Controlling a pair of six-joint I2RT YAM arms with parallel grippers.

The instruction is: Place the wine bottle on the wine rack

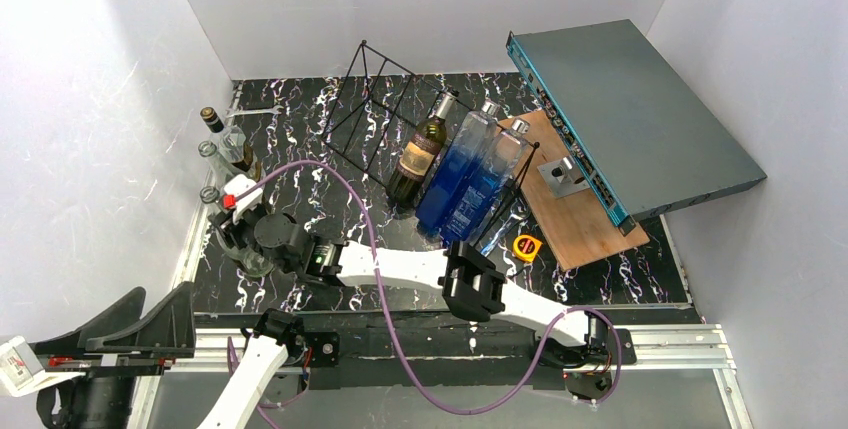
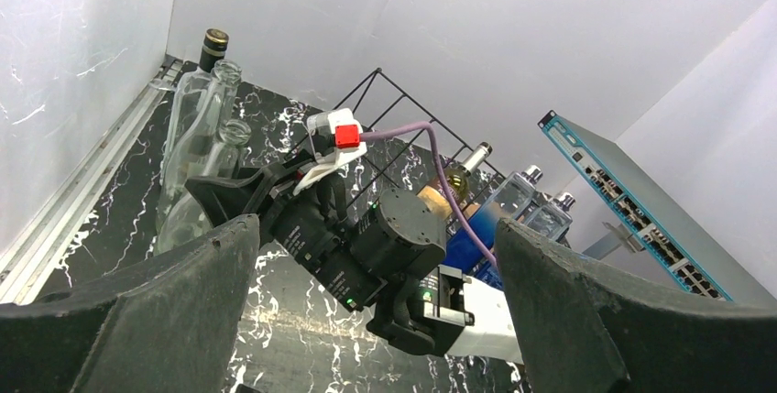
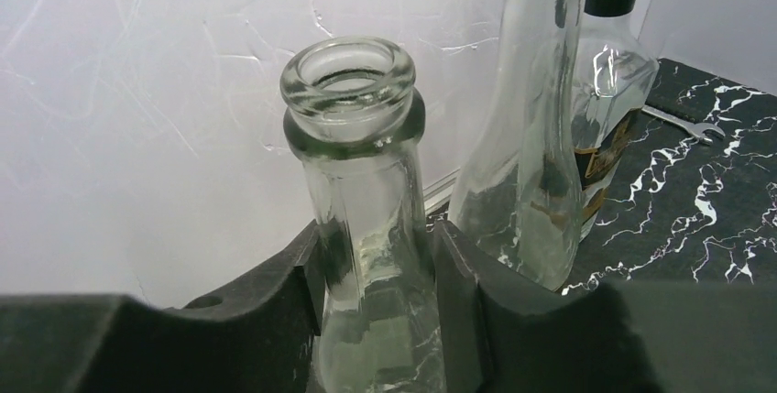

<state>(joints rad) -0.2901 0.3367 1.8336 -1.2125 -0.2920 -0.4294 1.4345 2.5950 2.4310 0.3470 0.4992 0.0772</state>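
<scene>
A clear glass wine bottle (image 3: 362,182) stands upright at the table's left edge; it also shows in the top view (image 1: 210,195). My right gripper (image 3: 377,237) is shut on its neck, one finger on each side, and shows in the top view (image 1: 236,221) reaching far left. A second clear bottle (image 3: 527,136) and a dark-capped bottle (image 3: 616,63) stand just behind. The black wire wine rack (image 1: 372,109) sits at the back centre, with a green bottle (image 1: 420,149) and two blue bottles (image 1: 470,164) lying on it. My left gripper (image 1: 160,297) is open and empty off the table's near left corner.
A grey network switch (image 1: 630,109) leans at the back right over a wooden board (image 1: 575,219) with a metal bracket (image 1: 562,177). A yellow tape measure (image 1: 526,245) lies by the blue bottles. A wrench (image 1: 255,111) lies at the back left. White walls enclose the table.
</scene>
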